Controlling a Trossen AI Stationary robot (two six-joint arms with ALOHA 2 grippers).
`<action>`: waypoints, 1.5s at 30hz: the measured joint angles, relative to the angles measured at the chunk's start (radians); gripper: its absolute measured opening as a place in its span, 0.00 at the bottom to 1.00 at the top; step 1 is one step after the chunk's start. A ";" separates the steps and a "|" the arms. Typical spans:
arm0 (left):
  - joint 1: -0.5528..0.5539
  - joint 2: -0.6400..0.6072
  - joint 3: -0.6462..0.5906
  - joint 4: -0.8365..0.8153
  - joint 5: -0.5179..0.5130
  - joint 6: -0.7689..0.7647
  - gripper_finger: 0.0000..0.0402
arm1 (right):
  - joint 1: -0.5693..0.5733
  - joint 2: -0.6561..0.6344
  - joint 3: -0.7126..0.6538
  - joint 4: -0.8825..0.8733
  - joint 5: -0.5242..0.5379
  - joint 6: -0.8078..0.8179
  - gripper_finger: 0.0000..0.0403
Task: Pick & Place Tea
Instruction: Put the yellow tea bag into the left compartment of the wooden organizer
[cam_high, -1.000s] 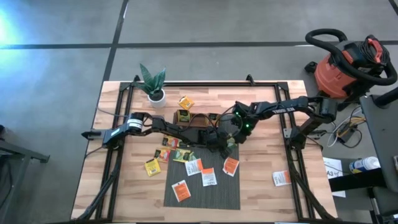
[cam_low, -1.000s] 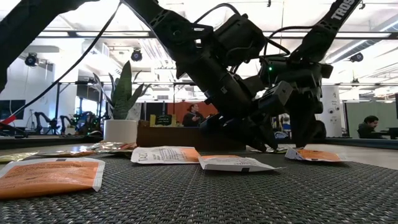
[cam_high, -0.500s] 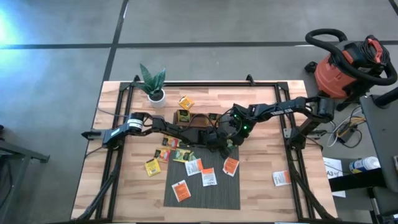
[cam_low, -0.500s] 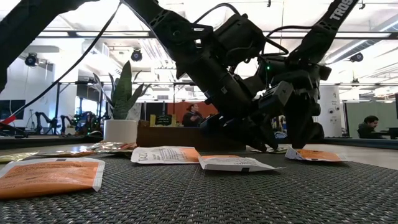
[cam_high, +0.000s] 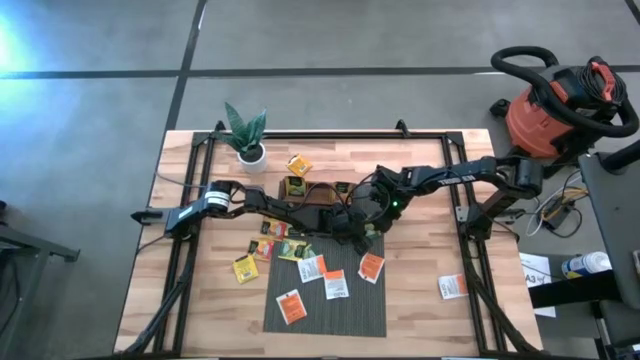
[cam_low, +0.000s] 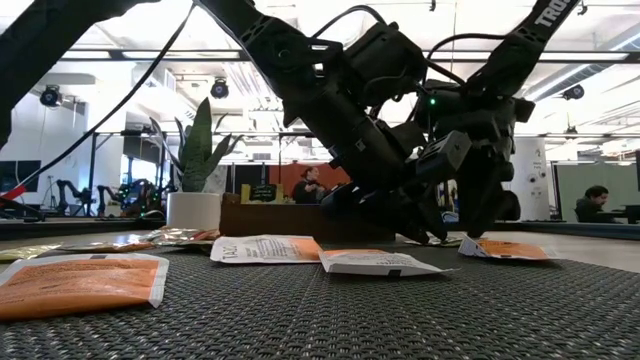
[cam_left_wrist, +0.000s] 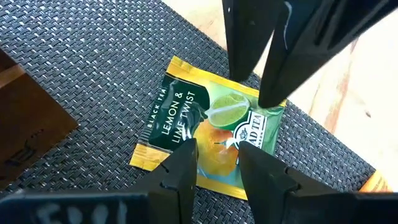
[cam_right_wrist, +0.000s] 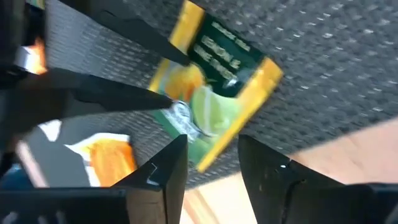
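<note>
A flat square sachet (cam_left_wrist: 208, 140), glossy yellow-edged with a dark green panel and lime picture, lies on the coarse woven grey mat (cam_left_wrist: 93, 68), near the mat's corner where pale wood shows; other orange-and-white sachets (cam_high: 371, 267) lie flat on the same mat; yellow ones (cam_high: 245, 268) rest on the plank bench (cam_high: 420, 310) beside it; a potted plant (cam_high: 247, 135) stands at the bench's far edge and a red shop vacuum (cam_high: 555, 105) sits on the grey floor beyond; the left hand (cam_left_wrist: 217, 168) hovers over the sachet, fingers narrowly parted, holding nothing; the right hand (cam_right_wrist: 211, 165) is poised at the sachet's opposite edge, fingers likewise a little apart, empty.
</note>
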 joint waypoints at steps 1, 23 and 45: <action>0.000 0.000 0.000 0.000 0.000 0.002 0.30 | 0.000 0.001 0.000 0.007 -0.006 0.006 0.34; 0.001 0.000 0.000 0.001 0.000 0.003 0.30 | 0.054 0.012 -0.006 0.020 -0.006 0.025 0.33; 0.001 0.000 0.000 -0.001 -0.004 0.002 0.30 | 0.059 0.034 -0.008 0.095 0.074 0.025 0.20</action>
